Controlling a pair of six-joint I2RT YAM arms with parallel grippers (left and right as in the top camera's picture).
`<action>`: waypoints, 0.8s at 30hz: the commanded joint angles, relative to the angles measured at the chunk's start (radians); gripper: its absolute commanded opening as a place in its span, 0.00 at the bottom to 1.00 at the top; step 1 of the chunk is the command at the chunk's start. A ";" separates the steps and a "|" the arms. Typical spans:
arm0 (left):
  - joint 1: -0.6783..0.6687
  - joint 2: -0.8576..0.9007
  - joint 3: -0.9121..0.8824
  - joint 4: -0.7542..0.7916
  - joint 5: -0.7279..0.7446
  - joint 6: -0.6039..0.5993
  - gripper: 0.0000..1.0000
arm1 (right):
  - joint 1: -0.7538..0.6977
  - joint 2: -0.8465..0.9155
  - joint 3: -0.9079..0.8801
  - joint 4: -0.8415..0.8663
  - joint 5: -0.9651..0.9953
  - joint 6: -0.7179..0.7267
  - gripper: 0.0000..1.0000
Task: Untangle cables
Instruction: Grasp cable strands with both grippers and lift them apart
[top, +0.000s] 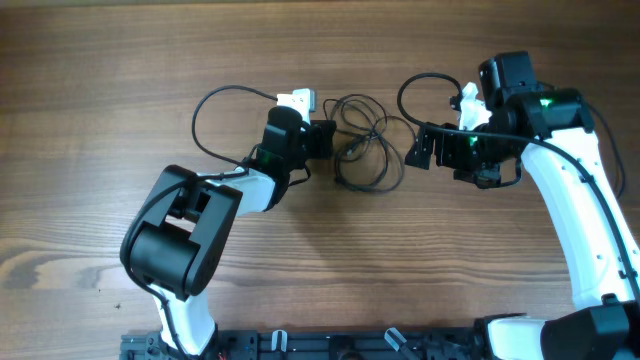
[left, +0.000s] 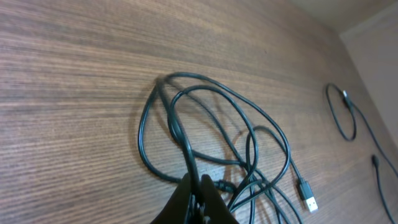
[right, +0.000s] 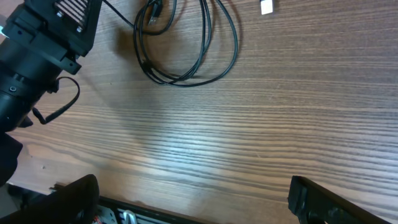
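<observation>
Table (top: 90, 60): bare wood grain, both arms reaching in from the near edge.

Far left, overhead: left arm's own thick black lead arcs in a wide loop (top: 205, 115) above the arm. Small white block (top: 297, 100) sits on the left gripper.

Left gripper (top: 322, 138): at the left edge of the cables. Wrist view shows it (left: 198, 186) with jaws closed together, one thin black strand running straight down into the pinch. Closed on that strand.

Cables (top: 362, 145): one loose bunch at table centre, between the two grippers. Several overlapping loops, lying flat on the wood. From the left wrist the loops (left: 205, 124) fan out away from the fingers, strands crossing close to the pinch. One free end carries a black plug with a silver tip (left: 308, 198), lying on the table to the right of the bunch. The right wrist sees the bunch (right: 186, 56) at the top of its view.

Further right in the left wrist view: a separate thin black loop (left: 341, 112), well apart from the bunch. Too small to tell whether it is a loose cord or arm wiring.

Right gripper (top: 425, 148): just right of the bunch, not touching it. Wrist view shows it (right: 194, 186) with jaws spread wide, bare wood between them, nothing held.
</observation>
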 joint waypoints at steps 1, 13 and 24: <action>0.004 -0.013 0.002 -0.018 0.092 -0.029 0.04 | 0.003 -0.005 -0.005 -0.002 -0.016 0.005 1.00; 0.102 -0.432 0.002 -0.268 0.639 -0.114 0.04 | 0.008 -0.005 -0.022 0.130 0.006 0.005 1.00; 0.163 -0.697 0.003 -0.229 0.807 -0.279 0.04 | 0.132 0.020 -0.160 0.352 -0.004 0.099 0.98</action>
